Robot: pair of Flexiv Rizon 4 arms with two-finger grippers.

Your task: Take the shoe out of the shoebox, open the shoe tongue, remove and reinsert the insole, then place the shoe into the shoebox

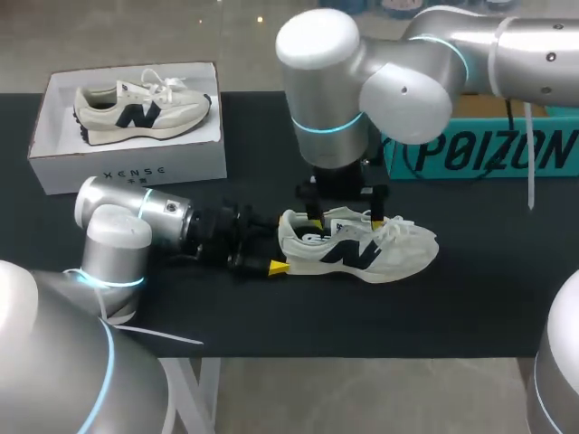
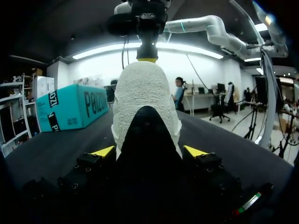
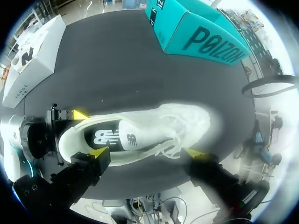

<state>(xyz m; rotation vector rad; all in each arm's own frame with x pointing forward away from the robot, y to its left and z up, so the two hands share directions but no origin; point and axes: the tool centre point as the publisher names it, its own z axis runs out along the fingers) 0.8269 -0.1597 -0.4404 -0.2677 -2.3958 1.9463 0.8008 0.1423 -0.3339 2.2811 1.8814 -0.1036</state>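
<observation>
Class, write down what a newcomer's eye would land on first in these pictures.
A pale shoe with dark markings lies mid-table, its heel clamped by the left gripper, with the right gripper open just above it. A second shoe sits in the white shoebox at the far left, a teal box far right.

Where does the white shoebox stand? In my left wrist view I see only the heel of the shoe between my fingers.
Observer: The white shoebox stands at the far left of the table.
Operator: Is it empty?
Observer: No, a second shoe lies inside it, on its side.
Operator: And what about my other arm?
Observer: The right arm's fingers stand wide apart above the shoe, one near the collar and one by the laces.
</observation>
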